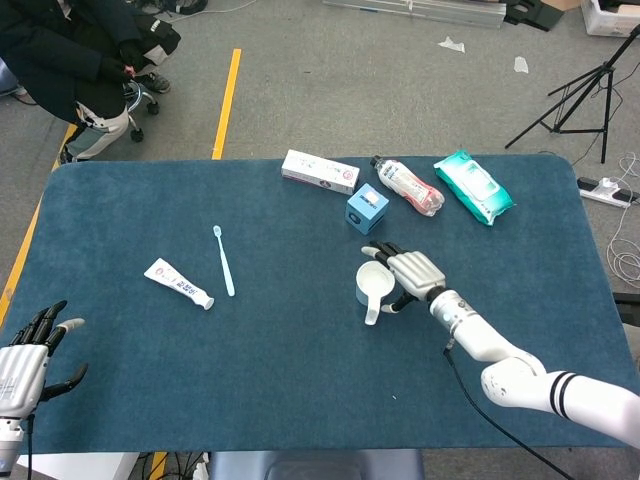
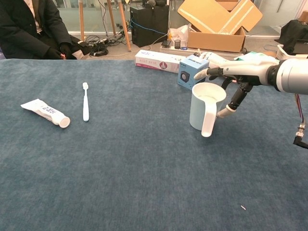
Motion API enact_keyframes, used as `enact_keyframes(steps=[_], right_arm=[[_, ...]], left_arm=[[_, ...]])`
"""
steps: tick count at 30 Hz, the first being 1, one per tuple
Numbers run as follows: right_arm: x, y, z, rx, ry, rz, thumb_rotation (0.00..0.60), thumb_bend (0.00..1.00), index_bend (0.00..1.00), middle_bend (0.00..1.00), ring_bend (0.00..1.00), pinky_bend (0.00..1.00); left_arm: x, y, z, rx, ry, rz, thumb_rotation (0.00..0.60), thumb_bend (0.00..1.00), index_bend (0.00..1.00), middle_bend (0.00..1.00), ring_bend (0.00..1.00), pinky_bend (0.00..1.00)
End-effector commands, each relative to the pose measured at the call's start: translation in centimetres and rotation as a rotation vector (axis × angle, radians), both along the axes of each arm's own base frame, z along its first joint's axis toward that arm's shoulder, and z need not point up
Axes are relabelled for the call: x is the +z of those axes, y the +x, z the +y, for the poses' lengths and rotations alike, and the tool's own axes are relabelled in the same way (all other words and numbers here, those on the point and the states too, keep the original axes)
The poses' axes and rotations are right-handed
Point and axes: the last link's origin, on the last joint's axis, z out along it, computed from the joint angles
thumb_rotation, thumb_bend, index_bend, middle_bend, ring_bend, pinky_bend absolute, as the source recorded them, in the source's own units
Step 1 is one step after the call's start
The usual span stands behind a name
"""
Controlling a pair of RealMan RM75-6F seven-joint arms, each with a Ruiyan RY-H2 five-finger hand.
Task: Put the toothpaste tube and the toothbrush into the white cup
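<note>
The white cup (image 1: 372, 284) (image 2: 205, 107) stands upright near the table's middle, handle toward me. My right hand (image 1: 408, 271) (image 2: 234, 76) is beside its right side, fingers spread around the rim and thumb near the wall, holding nothing; whether it touches the cup is unclear. The toothbrush (image 1: 224, 260) (image 2: 85, 101) lies flat to the left, and the toothpaste tube (image 1: 178, 283) (image 2: 45, 112) lies a little further left. My left hand (image 1: 28, 360) hangs open at the table's front left corner, far from both.
Along the far edge lie a white carton (image 1: 320, 171), a blue box (image 1: 367, 208) just behind the cup, a plastic bottle (image 1: 408, 185) and a teal wipes pack (image 1: 473, 186). A seated person (image 1: 75, 60) is beyond the far left corner.
</note>
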Motion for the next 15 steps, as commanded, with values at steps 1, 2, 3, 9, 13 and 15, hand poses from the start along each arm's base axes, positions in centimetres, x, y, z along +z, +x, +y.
enact_keyframes(steps=[1, 2, 3, 9, 13, 15], right_arm=[[-0.09, -0.08, -0.07, -0.005, 0.003, -0.005, 0.6, 0.04, 0.0, 0.07, 0.0, 0.25], [-0.12, -0.11, -0.09, -0.008, 0.005, -0.006, 0.6, 0.04, 0.0, 0.08, 0.0, 0.25], [-0.14, -0.15, -0.12, -0.009, 0.006, -0.007, 0.6, 0.04, 0.01, 0.09, 0.0, 0.25], [-0.31, -0.21, -0.22, -0.007, 0.004, -0.006, 0.6, 0.04, 0.06, 0.15, 0.02, 0.26], [-0.51, -0.27, -0.31, -0.007, 0.001, -0.005, 0.6, 0.05, 0.1, 0.19, 0.04, 0.28], [-0.63, -0.3, -0.36, -0.007, -0.001, -0.005, 0.6, 0.05, 0.12, 0.21, 0.06, 0.28]], left_arm=[[-0.02, 0.0, -0.01, 0.0, -0.001, 0.001, 0.6, 0.27, 0.24, 0.09, 0.1, 0.23], [-0.03, -0.01, -0.02, 0.001, -0.001, 0.001, 0.6, 0.27, 0.24, 0.09, 0.1, 0.23], [-0.04, -0.01, -0.01, 0.001, -0.002, 0.001, 0.6, 0.27, 0.24, 0.09, 0.1, 0.23], [-0.06, 0.01, -0.03, 0.001, -0.003, 0.001, 0.6, 0.27, 0.24, 0.09, 0.1, 0.23], [-0.07, -0.03, -0.03, 0.003, -0.005, 0.002, 0.6, 0.27, 0.24, 0.09, 0.1, 0.23], [-0.06, -0.01, -0.04, 0.004, -0.006, 0.001, 0.6, 0.27, 0.24, 0.09, 0.1, 0.23]])
